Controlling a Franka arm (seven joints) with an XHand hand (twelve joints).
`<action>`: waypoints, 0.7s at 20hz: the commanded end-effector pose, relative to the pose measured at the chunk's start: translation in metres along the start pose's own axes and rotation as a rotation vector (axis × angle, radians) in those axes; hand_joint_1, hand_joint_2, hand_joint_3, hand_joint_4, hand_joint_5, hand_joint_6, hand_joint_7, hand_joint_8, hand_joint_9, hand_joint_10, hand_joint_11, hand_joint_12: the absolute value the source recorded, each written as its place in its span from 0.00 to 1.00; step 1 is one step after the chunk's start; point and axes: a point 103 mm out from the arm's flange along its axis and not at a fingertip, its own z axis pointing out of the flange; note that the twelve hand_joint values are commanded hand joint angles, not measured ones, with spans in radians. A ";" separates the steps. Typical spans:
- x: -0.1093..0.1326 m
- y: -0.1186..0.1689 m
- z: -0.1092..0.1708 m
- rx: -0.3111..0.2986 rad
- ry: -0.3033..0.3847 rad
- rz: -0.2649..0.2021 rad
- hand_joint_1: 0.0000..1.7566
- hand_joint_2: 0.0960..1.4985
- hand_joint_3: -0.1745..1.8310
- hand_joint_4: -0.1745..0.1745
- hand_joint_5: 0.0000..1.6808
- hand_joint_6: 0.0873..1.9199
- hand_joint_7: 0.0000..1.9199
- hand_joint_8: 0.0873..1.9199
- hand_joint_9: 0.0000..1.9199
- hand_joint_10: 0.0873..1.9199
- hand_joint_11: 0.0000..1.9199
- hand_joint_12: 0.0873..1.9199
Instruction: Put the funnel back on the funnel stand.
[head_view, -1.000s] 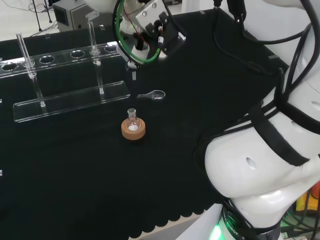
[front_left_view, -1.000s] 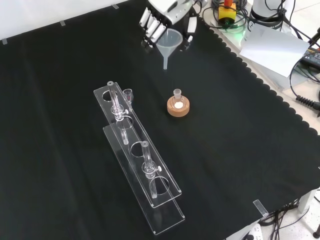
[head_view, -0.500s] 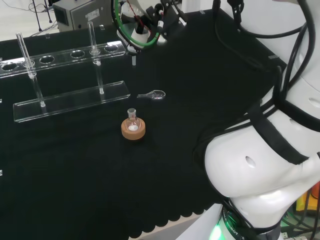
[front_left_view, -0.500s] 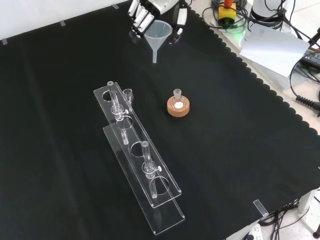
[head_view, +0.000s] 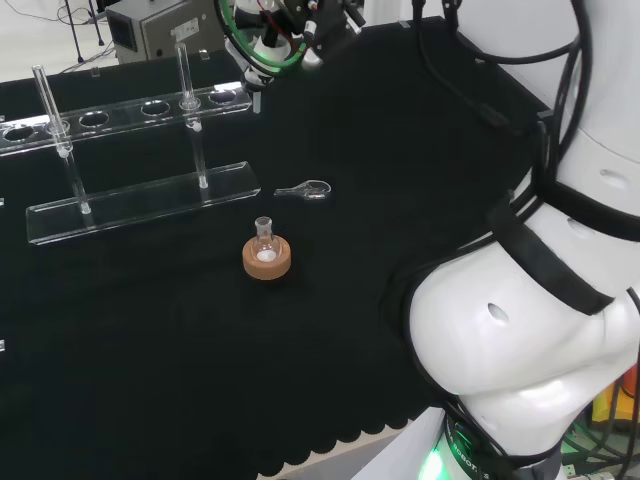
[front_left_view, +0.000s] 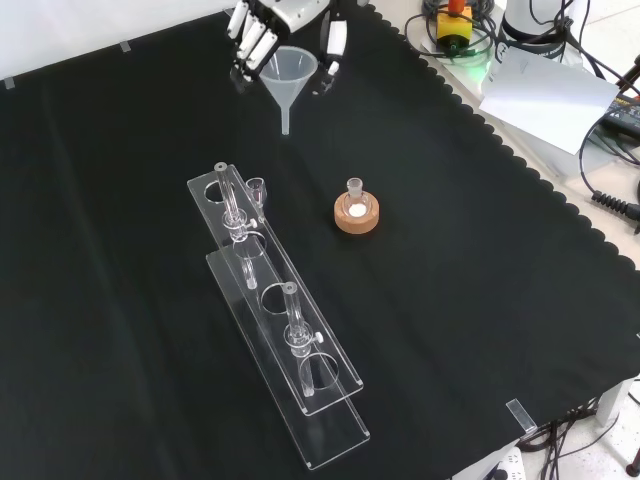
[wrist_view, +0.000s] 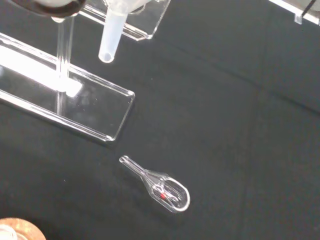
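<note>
Front view: the hand (front_left_view: 268, 30) at the top of the frame, fingers curled round the funnel (front_left_view: 289, 75), has carried it leftward across the last second, away from above the cork-ringed flask (front_left_view: 356, 208) at centre. The funnel now hangs spout down above and to the right of the funnel stand (front_left_view: 272, 318), clear of the counter (front_left_view: 480, 300). I judge the transfer under way; lowering into a stand hole remains.
</note>
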 end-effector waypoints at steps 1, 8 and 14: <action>-0.005 0.037 -0.006 0.007 -0.005 -0.010 0.45 0.48 0.39 0.50 0.41 0.30 0.36 0.26 0.57 0.09 0.42 0.56; -0.004 0.063 -0.015 0.004 -0.015 -0.009 0.45 0.48 0.39 0.50 0.41 0.31 0.36 0.27 0.57 0.09 0.42 0.56; -0.005 0.086 -0.016 0.009 -0.012 -0.016 0.45 0.48 0.39 0.50 0.41 0.31 0.36 0.27 0.57 0.09 0.42 0.56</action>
